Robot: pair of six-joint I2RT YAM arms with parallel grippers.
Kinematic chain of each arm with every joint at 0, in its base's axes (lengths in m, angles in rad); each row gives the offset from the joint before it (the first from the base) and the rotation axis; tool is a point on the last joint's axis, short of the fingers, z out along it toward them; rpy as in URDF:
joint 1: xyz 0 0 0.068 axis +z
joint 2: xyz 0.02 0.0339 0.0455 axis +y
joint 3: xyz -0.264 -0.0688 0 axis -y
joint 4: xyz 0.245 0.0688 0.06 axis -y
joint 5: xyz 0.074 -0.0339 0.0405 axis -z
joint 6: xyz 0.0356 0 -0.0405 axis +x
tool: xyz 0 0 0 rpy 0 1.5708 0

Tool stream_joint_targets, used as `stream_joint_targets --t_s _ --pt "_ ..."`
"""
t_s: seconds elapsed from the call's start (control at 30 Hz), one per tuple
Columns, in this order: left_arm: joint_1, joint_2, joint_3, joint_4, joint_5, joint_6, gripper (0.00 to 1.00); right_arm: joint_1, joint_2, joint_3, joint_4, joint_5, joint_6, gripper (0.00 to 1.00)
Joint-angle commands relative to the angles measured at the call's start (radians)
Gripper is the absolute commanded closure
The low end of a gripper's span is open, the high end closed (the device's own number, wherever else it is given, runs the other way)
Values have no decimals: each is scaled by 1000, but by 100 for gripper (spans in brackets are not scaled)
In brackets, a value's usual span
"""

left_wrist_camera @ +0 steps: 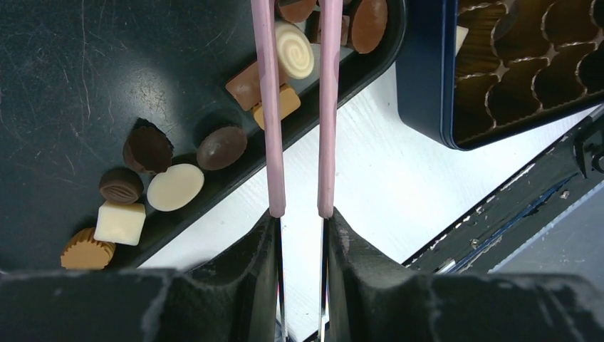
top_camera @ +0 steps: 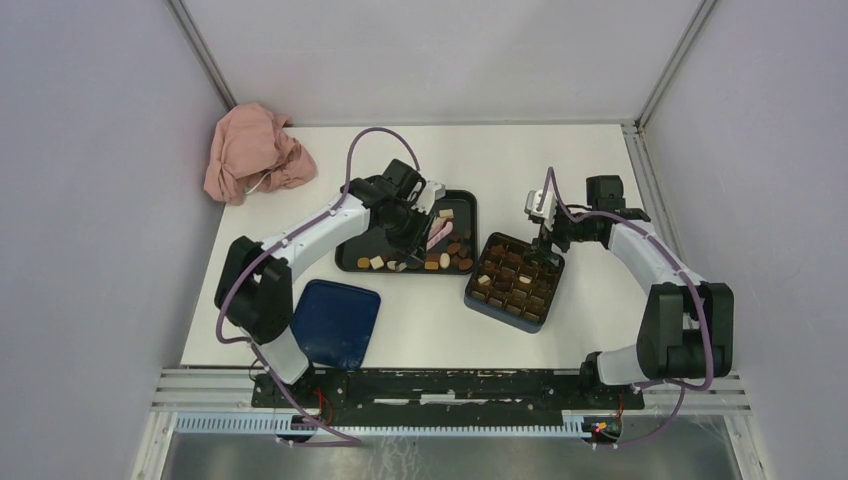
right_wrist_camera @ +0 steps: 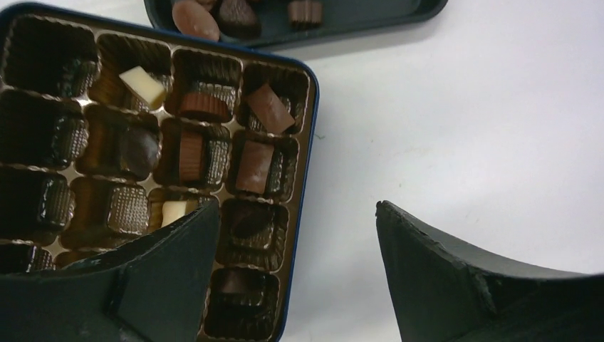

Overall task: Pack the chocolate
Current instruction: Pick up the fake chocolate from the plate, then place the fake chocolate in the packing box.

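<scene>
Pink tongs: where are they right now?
In the top view, the pink tongs are clamped in the left gripper. They reach over the right half of the black tray, just left of the blue chocolate box.

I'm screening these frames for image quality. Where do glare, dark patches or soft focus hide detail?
Left wrist view: pale sheen on the scratched black tray; the left gripper holding the pink plastic tongs is dark and featureless. Right wrist view: glints on the glossy brown grid insert; the open right gripper is soft-edged and black. Top view: evenly lit, chocolate pieces tiny.
</scene>
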Motion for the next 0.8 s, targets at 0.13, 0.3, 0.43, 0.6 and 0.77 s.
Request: stream_joint_targets --t_s 0.13,0.3,0.43,0.6,0.77 --pt "-4 -85 -12 54 61 -36 95 -5 72 69 -84 127 -54 21" --pt "-7 -104 -17 65 89 -38 95 -5 117 63 -27 196 -3 27" --pt "-16 -107 -23 70 101 -39 95 -5 144 60 -13 204 1 35" --pt "-23 -117 -27 70 105 -38 95 -5 172 83 -74 175 -68 61" --pt "-25 -127 -29 70 117 -32 95 -5 161 81 -106 169 -135 75"
